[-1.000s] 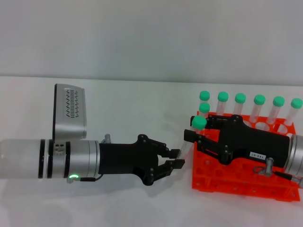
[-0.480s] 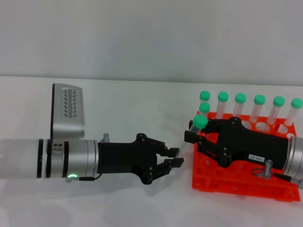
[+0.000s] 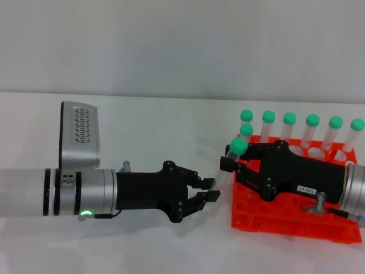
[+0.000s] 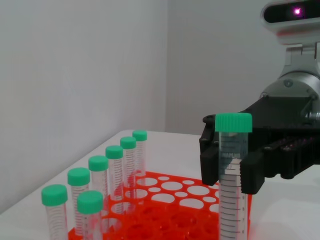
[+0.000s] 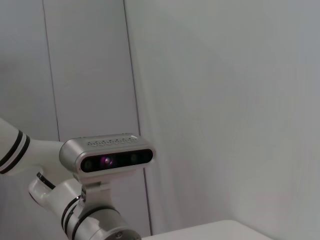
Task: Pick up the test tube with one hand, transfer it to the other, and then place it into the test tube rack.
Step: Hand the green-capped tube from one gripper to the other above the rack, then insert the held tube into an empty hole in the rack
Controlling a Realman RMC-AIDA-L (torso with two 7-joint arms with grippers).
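Now, right gripper [image 3: 229,165]: clamped on the test tube [image 3: 230,161], just under its green cap.
Test tube: tilted, beside the test tube rack [image 3: 291,220] edge.
Left gripper [image 3: 209,190]: fingers closed on the tube's tip.

Bright, even light; soft shadows

We count eight green-capped test tubes [image 3: 290,127]: seven standing in the rack, one held. We see one orange rack [image 3: 285,220] and two grippers [image 3: 210,190]
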